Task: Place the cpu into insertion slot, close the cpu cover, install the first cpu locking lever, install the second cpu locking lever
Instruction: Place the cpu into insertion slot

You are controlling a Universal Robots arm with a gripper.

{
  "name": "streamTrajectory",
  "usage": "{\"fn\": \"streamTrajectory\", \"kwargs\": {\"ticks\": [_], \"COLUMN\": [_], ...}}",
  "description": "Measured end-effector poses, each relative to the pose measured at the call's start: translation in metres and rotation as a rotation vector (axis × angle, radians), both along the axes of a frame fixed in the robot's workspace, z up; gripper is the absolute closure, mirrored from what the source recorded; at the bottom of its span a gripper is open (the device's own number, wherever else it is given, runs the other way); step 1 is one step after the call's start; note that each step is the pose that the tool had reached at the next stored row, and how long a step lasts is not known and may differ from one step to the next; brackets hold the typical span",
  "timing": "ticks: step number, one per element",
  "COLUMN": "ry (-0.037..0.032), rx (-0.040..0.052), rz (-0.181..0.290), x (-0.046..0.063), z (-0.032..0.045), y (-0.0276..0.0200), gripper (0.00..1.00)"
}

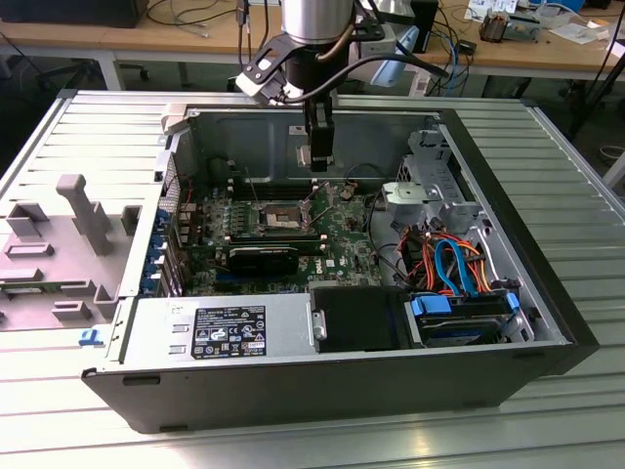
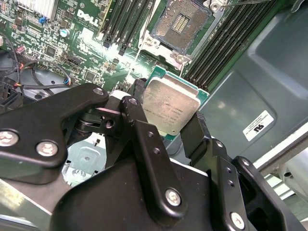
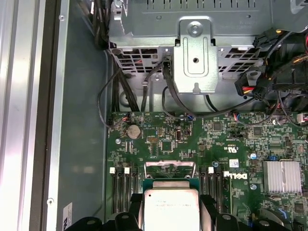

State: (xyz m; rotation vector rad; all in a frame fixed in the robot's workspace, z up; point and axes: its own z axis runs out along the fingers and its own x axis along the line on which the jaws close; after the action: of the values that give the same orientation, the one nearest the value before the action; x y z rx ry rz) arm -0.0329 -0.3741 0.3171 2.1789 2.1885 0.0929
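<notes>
One cpu (image 1: 304, 155) hangs gripped in the gripper (image 1: 316, 156) in the exterior view. It is raised near the slot (image 1: 278, 213) inside one open case (image 1: 293, 391), which lies on a ribbed metal table (image 1: 547, 410) (wooden benches stand behind). In the second wrist view, its dull silver top, edged in green, sits clamped between two black fingers (image 2: 144, 139), apart from the bare, gold-tinted slot. In the first wrist view, it hovers over the green board (image 3: 159, 134), with one bank of black memory slots (image 3: 120, 190) on either side.
</notes>
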Motion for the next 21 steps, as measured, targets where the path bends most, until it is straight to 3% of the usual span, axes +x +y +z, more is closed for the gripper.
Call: {"fn": "streamTrajectory", "kwargs": {"ticks": [21], "ry": [0.0], "rx": [0.0], "rz": [0.0], "x": [0.0], "z": [-0.0019], "y": [-0.0038], "gripper": [0.45]}}
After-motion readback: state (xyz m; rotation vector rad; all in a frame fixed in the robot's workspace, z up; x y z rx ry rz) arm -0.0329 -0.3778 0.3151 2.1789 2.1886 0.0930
